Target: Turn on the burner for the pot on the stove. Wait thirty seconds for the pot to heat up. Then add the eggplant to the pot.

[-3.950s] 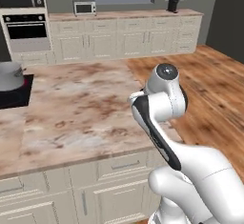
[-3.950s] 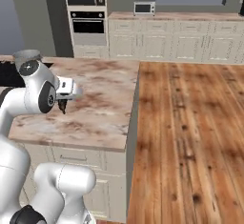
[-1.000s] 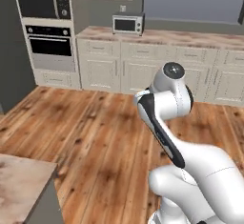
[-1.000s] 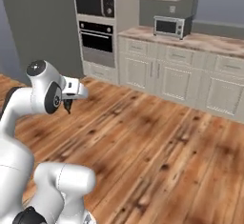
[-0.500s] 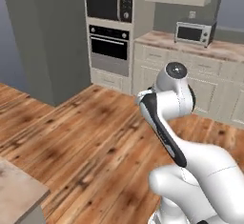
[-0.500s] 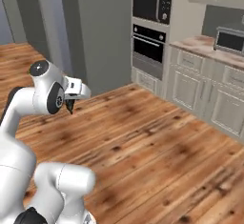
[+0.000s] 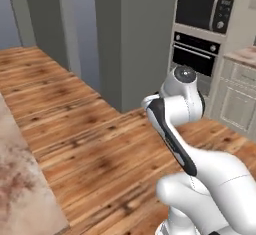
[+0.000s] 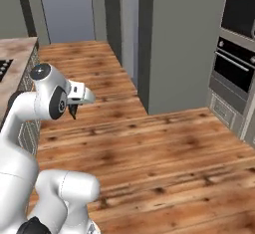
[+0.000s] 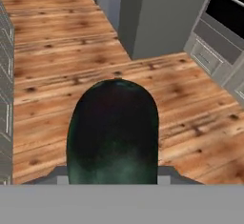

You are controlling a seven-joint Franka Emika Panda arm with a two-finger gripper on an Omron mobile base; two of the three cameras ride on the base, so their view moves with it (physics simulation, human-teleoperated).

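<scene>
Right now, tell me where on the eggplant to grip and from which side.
Grip the eggplant across its thick body, coming in along its length, rounded tip pointing away. The hand appears to hold it so; a squeeze across the narrower width probably seats best.

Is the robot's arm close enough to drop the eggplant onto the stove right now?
Probably not. The gripper holds the eggplant out over the wooden floor, and the stove is just a corner at the far left edge, off to one side of the arm. The base would likely have to drive closer first.

Glossy white rounded arm [image 7: 186, 104] with dark joint bands
</scene>
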